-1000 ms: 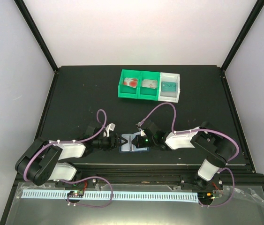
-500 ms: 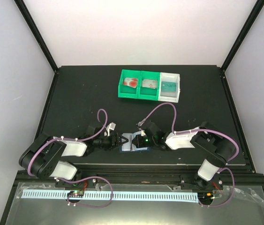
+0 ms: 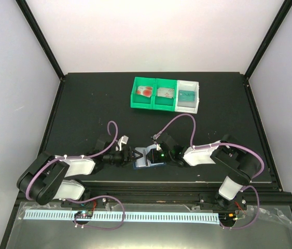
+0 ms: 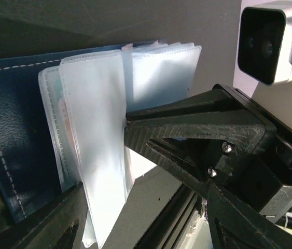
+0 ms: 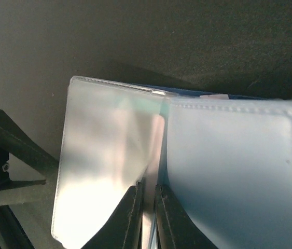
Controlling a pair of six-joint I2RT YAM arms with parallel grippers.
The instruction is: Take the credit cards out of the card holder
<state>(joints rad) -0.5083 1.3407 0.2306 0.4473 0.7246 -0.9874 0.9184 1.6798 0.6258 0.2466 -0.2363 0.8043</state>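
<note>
A dark navy-blue folding card holder [image 4: 16, 135] lies open close to the near edge of the black worktop [image 3: 83, 104], about midway along it, between the two arms. The right gripper [image 3: 150, 155] has its fingers [image 5: 131, 215] closed on the edge of one pale blue clear pocket leaf [image 5: 228, 171], lifting it. The left gripper [image 3: 130, 155] faces it with fingers [image 4: 197, 140] apart, the fanned leaves standing between them and unclamped.

Toward the far edge, right of centre, a green two-compartment plastic tray [image 3: 153, 107] holds a white card with red circles [image 3: 146, 92] and a greyish card [image 3: 165, 93]. The white plastic tray [image 3: 198, 96] touching its right side holds a teal card [image 3: 187, 96].

The task looks nearly finished, and this step reads as leafing through the pockets for anything left. A faint pink and green tint shows through one leaf, but whether that is a card cannot be told. If it is one, the left fingers need to close on its exposed edge alone and draw it along the pocket while the right grip steadies the holder.
</note>
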